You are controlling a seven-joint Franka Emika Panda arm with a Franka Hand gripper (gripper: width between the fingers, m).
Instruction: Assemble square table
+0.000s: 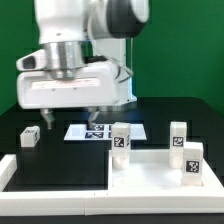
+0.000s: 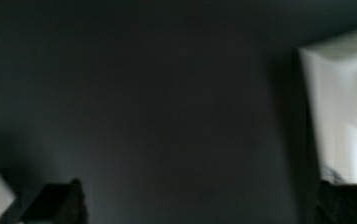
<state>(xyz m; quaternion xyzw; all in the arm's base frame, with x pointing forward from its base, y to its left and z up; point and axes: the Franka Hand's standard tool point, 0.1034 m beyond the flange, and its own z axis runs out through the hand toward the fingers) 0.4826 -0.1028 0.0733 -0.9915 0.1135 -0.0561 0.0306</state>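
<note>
The white square tabletop [image 1: 150, 175] lies at the front of the exterior view's right. Three white tagged legs stand upright on it: one at its back-left corner [image 1: 121, 138], one at the back [image 1: 178, 133] and one at the right [image 1: 192, 160]. A fourth leg [image 1: 29, 136] lies loose on the black table at the exterior view's left. My gripper [image 1: 95, 116] hangs over the bare black table, between the loose leg and the tabletop. In the wrist view my gripper [image 2: 201, 205] is open, with only dark table between the fingertips [image 2: 59, 200].
A long white border rail [image 1: 50, 187] runs along the front left edge of the black table. In the wrist view a blurred white shape [image 2: 344, 90] shows at one side; I cannot tell what it is.
</note>
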